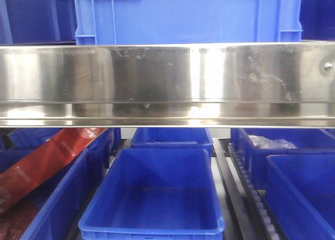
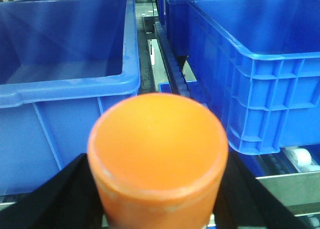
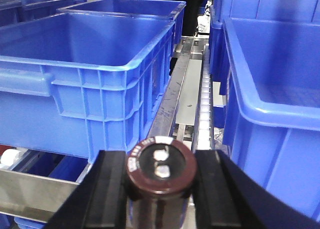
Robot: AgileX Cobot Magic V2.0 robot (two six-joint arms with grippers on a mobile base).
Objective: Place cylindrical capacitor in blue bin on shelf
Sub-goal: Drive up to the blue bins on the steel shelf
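Note:
My right gripper [image 3: 161,191] is shut on a dark brown cylindrical capacitor [image 3: 161,166] with two silver terminals on its end. It sits in front of the gap between two blue bins on the shelf, one to the left [image 3: 100,64] and one to the right [image 3: 270,104]. My left gripper [image 2: 157,194] is shut on an orange cylinder [image 2: 157,149], with a blue bin to the front left [image 2: 70,84] and another to the right [image 2: 260,64]. In the front view the shelf's steel rail [image 1: 167,83] crosses above an empty blue bin [image 1: 157,198]. Neither gripper shows there.
White roller tracks run between the bin lanes [image 3: 202,104] [image 2: 172,69]. A steel front rail [image 3: 30,189] runs across the front view. A red packet [image 1: 47,156] leans in the left bin. Another blue bin [image 1: 183,14] stands on the upper tier.

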